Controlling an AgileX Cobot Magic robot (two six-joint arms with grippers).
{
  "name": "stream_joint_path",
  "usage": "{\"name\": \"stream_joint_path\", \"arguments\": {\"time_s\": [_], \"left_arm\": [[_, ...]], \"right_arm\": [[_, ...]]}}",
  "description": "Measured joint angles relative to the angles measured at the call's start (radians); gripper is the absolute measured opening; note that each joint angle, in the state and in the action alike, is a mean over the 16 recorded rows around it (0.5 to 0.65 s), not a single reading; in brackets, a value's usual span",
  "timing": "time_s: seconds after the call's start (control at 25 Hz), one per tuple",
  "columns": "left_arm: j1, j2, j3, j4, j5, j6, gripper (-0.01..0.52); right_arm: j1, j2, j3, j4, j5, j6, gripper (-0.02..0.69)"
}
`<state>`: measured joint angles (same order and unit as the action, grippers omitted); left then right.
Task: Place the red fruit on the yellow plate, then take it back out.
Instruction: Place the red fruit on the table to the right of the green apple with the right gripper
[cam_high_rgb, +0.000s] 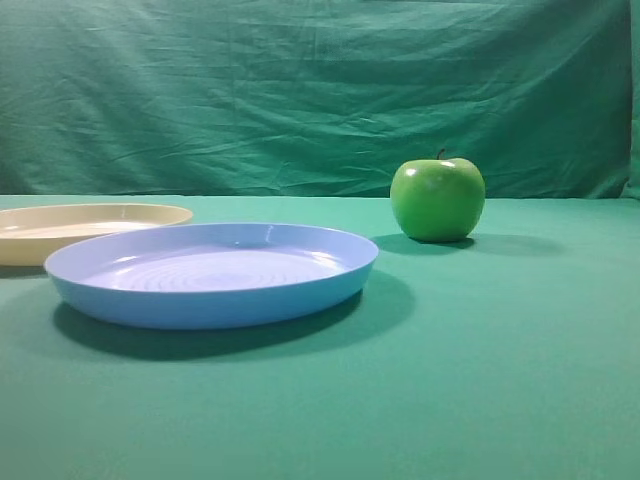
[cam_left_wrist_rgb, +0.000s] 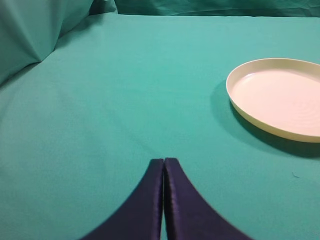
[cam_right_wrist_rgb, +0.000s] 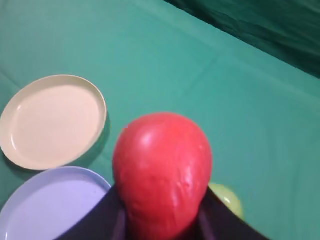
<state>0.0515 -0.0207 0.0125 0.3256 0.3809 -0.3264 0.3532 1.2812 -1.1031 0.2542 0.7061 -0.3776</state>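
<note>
While our right gripper (cam_right_wrist_rgb: 162, 220) clasps the red fruit (cam_right_wrist_rgb: 162, 172) high above the tabletop (cam_right_wrist_rgb: 210, 85), the yellow plate (cam_right_wrist_rgb: 52, 120) lies bare beside the blue plate (cam_right_wrist_rgb: 50, 205); our left gripper (cam_left_wrist_rgb: 164, 172) rests clenched, holding nothing.

Staged lab test setup: table (cam_high_rgb: 520, 380) draped in green cloth, wrinkled green cloth backdrop (cam_high_rgb: 300, 90) behind, plastic props only.

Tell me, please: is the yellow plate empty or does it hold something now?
Empty. The yellow plate shows only its bare inside in both wrist views; the red fruit is held above the table in the right gripper.
</note>
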Motion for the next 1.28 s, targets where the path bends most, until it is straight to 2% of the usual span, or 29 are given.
{"name": "stream_joint_path", "arguments": {"time_s": [0.4,0.64,0.76,0.88,1.04,1.28], "left_arm": [[0.000,0.000,0.000,0.000,0.000,0.000,0.000],[0.000,0.000,0.000,0.000,0.000,0.000,0.000],[0.000,0.000,0.000,0.000,0.000,0.000,0.000],[0.000,0.000,0.000,0.000,0.000,0.000,0.000],[0.000,0.000,0.000,0.000,0.000,0.000,0.000],[0.000,0.000,0.000,0.000,0.000,0.000,0.000]], "right_arm": [[-0.023,-0.115,0.465,-0.018,-0.285,0.004,0.188],[-0.023,-0.031,0.614,-0.017,-0.499,0.007,0.188],[-0.023,0.029,0.651,-0.017,-0.588,0.008,0.210],[-0.023,0.085,0.668,-0.016,-0.650,0.008,0.267],[-0.023,0.139,0.670,-0.011,-0.689,0.009,0.380],[-0.023,0.132,0.640,-0.005,-0.653,0.010,0.551]]}}
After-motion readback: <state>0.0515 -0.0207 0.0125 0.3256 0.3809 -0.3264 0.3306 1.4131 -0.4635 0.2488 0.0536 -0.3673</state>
